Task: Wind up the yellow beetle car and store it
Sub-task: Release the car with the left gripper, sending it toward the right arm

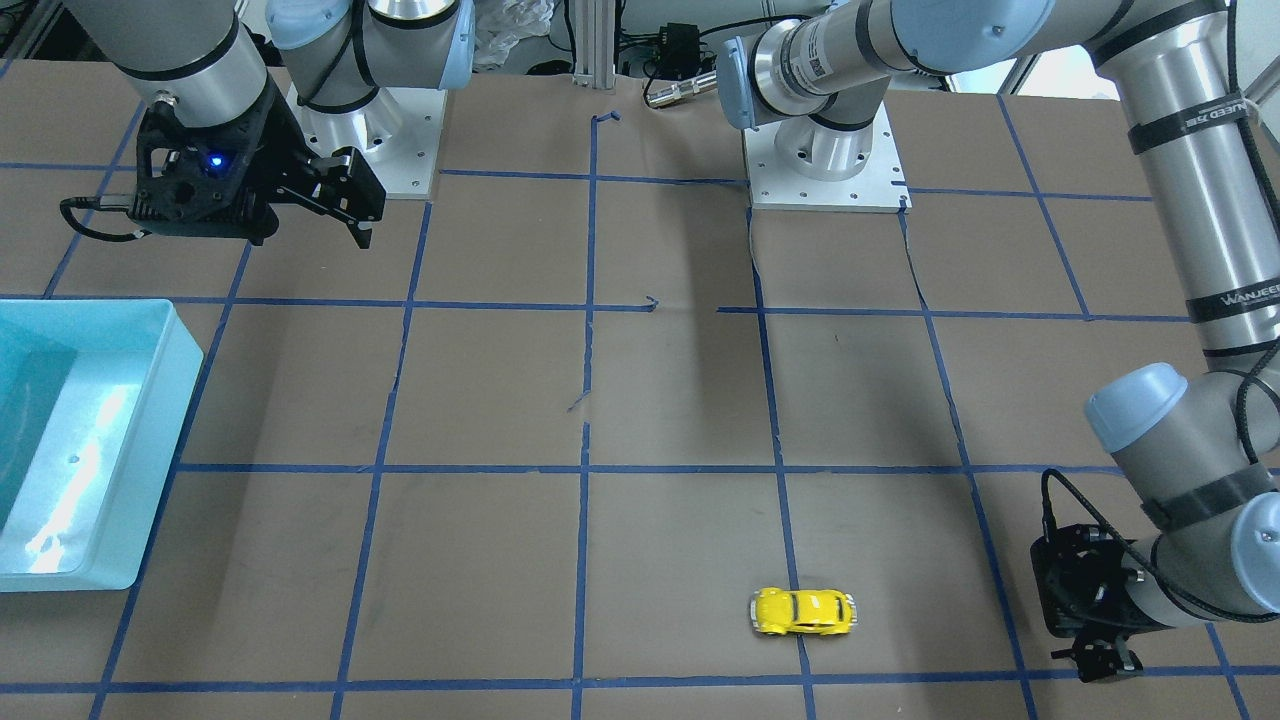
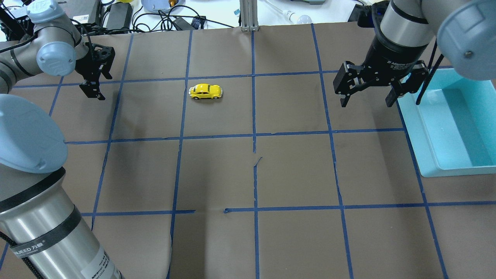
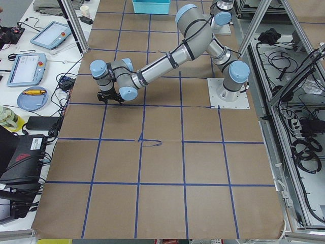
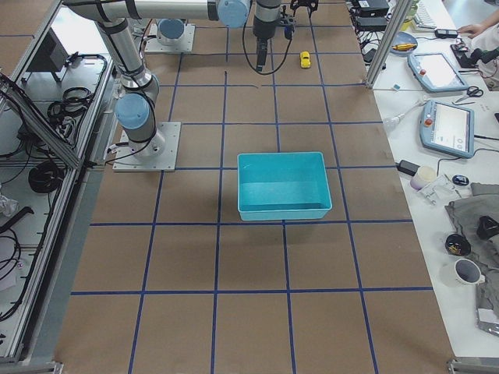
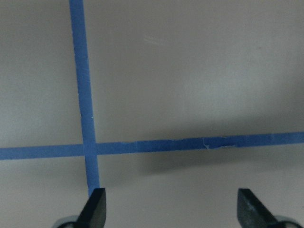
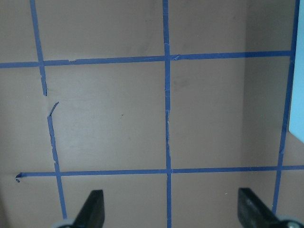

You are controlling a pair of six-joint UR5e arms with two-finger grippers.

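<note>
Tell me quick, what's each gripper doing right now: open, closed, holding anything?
Left gripper: open, holding nothing; the yellow beetle car lies apart from it.
Right gripper: open, holding nothing.

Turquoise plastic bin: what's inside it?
Nothing visible: the turquoise plastic bin has a bare floor, though a thin strip behind its near wall is hidden. The glossy yellow toy beetle car sits outside it.

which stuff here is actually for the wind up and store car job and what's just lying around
For the job:
- yellow beetle car, on the table
- teal bin, likely where it gets stored
- left gripper and right gripper, both open and empty

Lying about:
- teach pendant on the side bench
- blue plate on the same bench
</note>
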